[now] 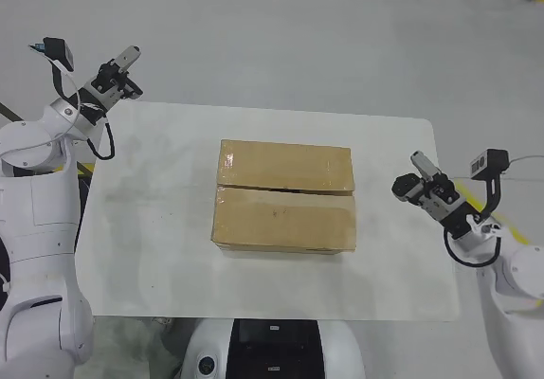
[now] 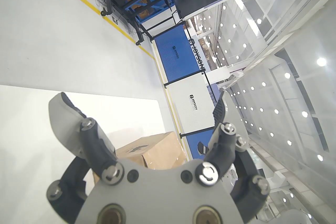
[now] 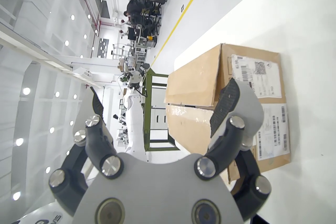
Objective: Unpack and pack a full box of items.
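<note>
One closed cardboard box sits at the centre of the worktop, its long axis and centre seam running from the left edge to the right. The right gripper, spread wide and empty, hovers at the right edge, facing the box's short end. It is nearer than the left gripper, likewise open and empty, over the far left corner.
</note>
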Robot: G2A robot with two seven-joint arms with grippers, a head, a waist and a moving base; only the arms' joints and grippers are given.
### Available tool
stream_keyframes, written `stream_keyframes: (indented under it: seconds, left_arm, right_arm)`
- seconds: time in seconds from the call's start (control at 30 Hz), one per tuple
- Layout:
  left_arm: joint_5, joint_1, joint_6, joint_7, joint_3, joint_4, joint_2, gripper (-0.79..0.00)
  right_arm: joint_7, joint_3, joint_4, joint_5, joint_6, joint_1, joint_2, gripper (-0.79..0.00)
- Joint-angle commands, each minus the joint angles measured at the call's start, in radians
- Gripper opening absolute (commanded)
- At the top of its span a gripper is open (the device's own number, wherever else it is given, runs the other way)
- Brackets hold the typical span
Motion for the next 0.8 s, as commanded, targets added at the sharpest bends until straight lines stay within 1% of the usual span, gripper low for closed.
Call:
stream_keyframes:
  seconds: [0.0, 0.17, 0.43, 0.77]
  left_arm:
    - [0.0, 0.0, 0.0, 0.0, 0.0, 0.0, 0.0, 0.0]
    - [0.0, 0.0, 0.0, 0.0, 0.0, 0.0, 0.0, 0.0]
    - [0.0, 0.0, 0.0, 0.0, 0.0, 0.0, 0.0, 0.0]
    - [0.0, 0.0, 0.0, 0.0, 0.0, 0.0, 0.0, 0.0]
  right_arm:
    - [0.025, -0.01, -0.001, 0.003, -0.003, 0.005, 0.001, 0.0]
    - [0.099, -0.04, -0.017, -0.026, -0.022, 0.016, 0.006, 0.0]
    - [0.211, -0.076, 0.019, 0.003, -0.031, 0.039, 0.012, 0.0]
    - [0.224, -0.085, 0.028, 0.01, -0.025, 0.049, 0.014, 0.0]
